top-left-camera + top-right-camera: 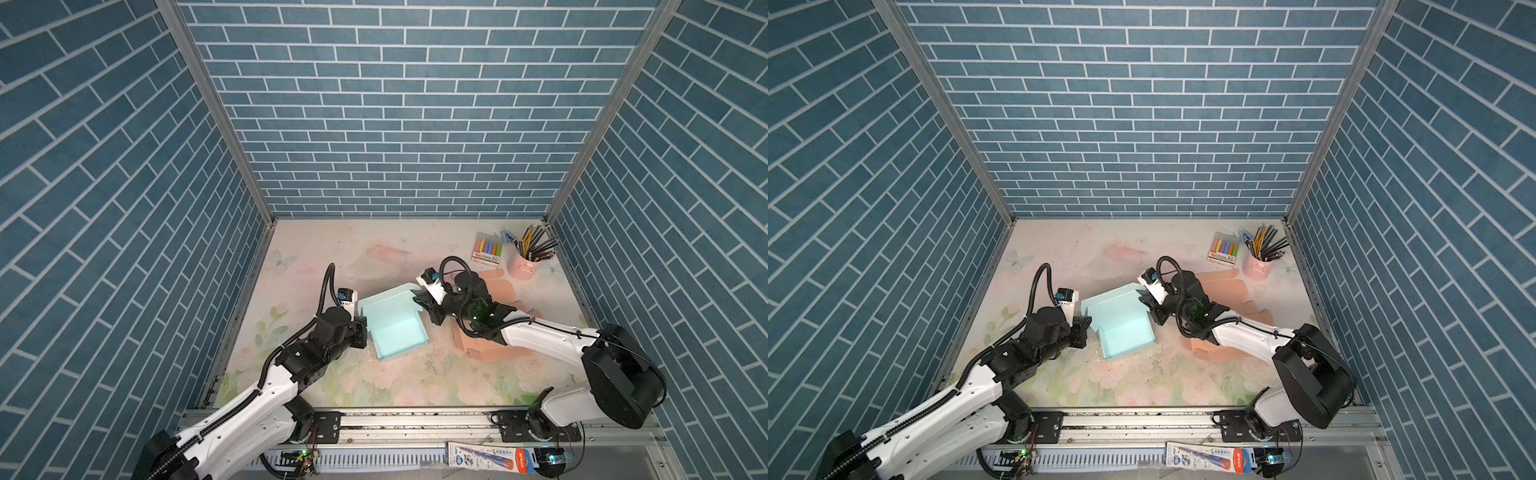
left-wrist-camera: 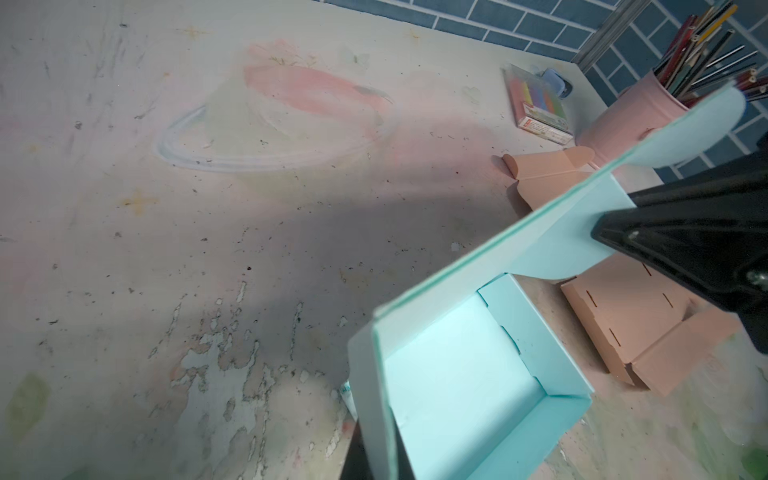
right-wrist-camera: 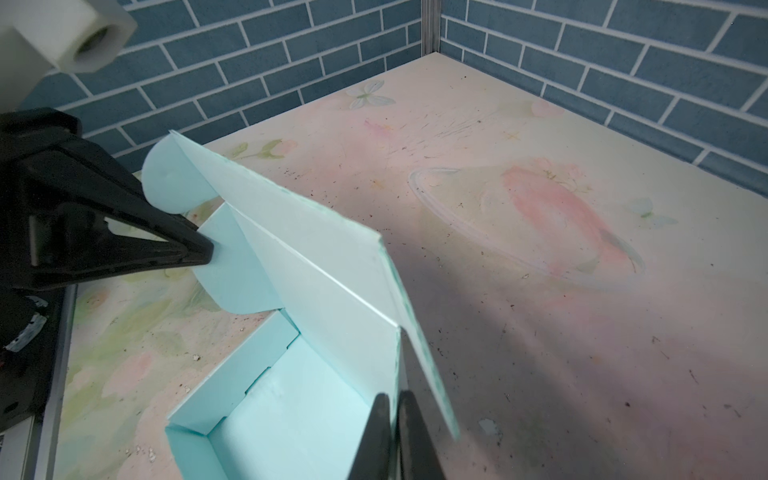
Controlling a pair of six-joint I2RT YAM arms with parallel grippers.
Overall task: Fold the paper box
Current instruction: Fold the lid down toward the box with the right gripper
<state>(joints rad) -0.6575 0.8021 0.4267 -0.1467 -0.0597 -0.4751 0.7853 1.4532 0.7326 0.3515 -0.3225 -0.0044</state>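
Well, mid-frame, left jaws clamp tight and right jaws start to open on rounded lid flaps of the matte mint paper box (image 1: 395,332).

Mint-green paper box (image 1: 398,337), half folded.
It sat open near the middle of the tabletop (image 1: 374,249), its shallow side walls up, while the lid (image 1: 386,302) stood raised along the far edge.
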